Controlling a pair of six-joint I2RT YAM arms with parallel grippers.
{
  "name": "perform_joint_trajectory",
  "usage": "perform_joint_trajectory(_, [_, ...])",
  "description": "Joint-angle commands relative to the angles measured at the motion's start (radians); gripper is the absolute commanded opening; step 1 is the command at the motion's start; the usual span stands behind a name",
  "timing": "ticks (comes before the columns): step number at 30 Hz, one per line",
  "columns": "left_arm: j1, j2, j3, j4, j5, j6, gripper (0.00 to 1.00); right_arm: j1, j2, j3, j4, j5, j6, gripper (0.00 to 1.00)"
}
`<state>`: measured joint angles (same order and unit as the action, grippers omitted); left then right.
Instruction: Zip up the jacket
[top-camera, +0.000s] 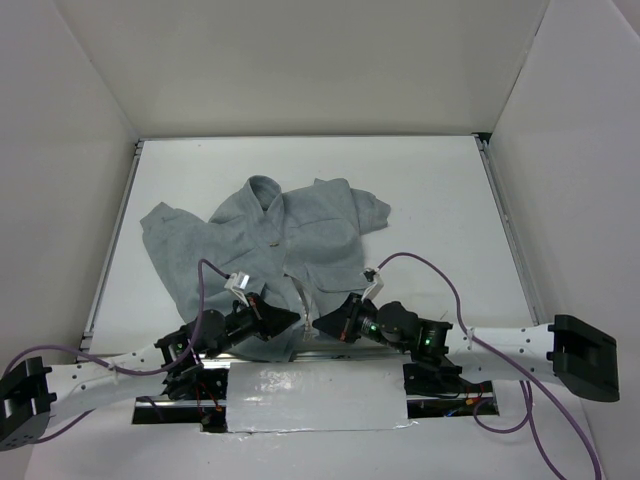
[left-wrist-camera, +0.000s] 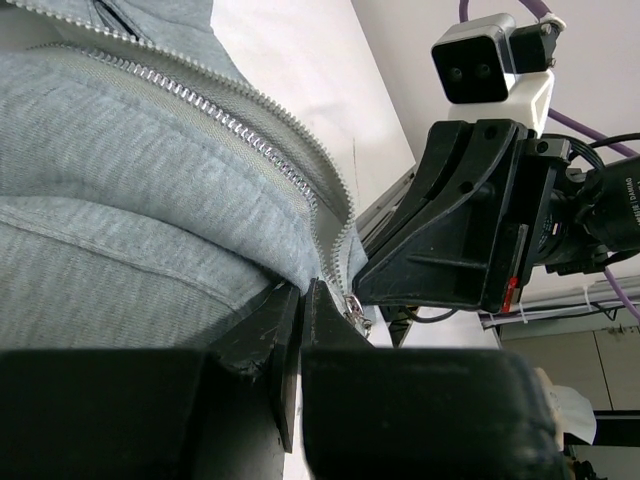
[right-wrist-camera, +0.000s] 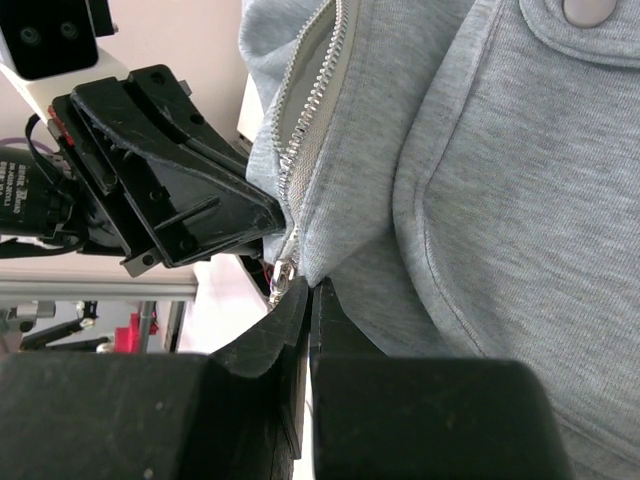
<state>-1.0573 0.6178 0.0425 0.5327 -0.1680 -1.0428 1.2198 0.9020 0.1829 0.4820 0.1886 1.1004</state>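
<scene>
The light-grey fleece jacket (top-camera: 260, 240) lies front up on the white table (top-camera: 440, 200), collar at the far end and hem towards the arms. My left gripper (top-camera: 292, 318) and right gripper (top-camera: 318, 324) meet tip to tip at the hem, at the bottom of the pale zipper. In the left wrist view the left gripper (left-wrist-camera: 300, 292) is shut on the hem of the jacket (left-wrist-camera: 120, 200), with the metal slider (left-wrist-camera: 355, 312) just to its right. In the right wrist view the right gripper (right-wrist-camera: 310, 292) is shut on the hem of the jacket (right-wrist-camera: 500, 200), beside the slider (right-wrist-camera: 282, 280). The zipper teeth (left-wrist-camera: 250, 135) above lie open.
A silver-taped plate (top-camera: 315, 400) covers the near table edge between the arm bases. Metal rails (top-camera: 108, 270) run along the table sides, inside white walls. A flap pocket with a snap (right-wrist-camera: 588, 8) lies right of the zipper. Purple cables (top-camera: 430, 265) loop above the arms.
</scene>
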Motion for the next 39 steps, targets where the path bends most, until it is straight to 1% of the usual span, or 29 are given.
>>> perform_joint_trajectory(1, [-0.007, -0.016, -0.159, 0.059, -0.013, 0.024, 0.0, 0.01, 0.017, 0.058, 0.03, 0.031, 0.004, 0.0])
perform_joint_trajectory(7, [-0.009, -0.055, -0.164, 0.035, -0.016, 0.03, 0.0, 0.012, 0.021, 0.07, 0.01, 0.051, 0.015, 0.0])
perform_joint_trajectory(14, [-0.01, -0.052, -0.171, 0.024, -0.024, 0.032, 0.0, 0.015, -0.023, 0.084, -0.031, 0.083, 0.013, 0.0])
perform_joint_trajectory(18, [-0.018, -0.035, -0.167, 0.029, -0.028, 0.041, 0.0, 0.018, -0.034, 0.107, -0.101, 0.11, 0.019, 0.0])
perform_joint_trajectory(26, [-0.041, -0.001, -0.162, 0.041, -0.06, 0.046, 0.0, 0.027, 0.024, 0.21, -0.275, 0.138, 0.026, 0.0])
perform_joint_trajectory(31, [-0.047, -0.013, -0.161, 0.033, -0.077, 0.05, 0.0, 0.037, 0.09, 0.295, -0.378, 0.138, 0.016, 0.0])
perform_joint_trajectory(34, [-0.049, -0.027, -0.155, 0.013, -0.088, 0.053, 0.0, 0.052, 0.11, 0.325, -0.451, 0.164, 0.025, 0.0])
perform_joint_trajectory(39, [-0.049, -0.055, -0.161, -0.005, -0.096, 0.055, 0.0, 0.07, 0.115, 0.349, -0.503, 0.178, 0.033, 0.0])
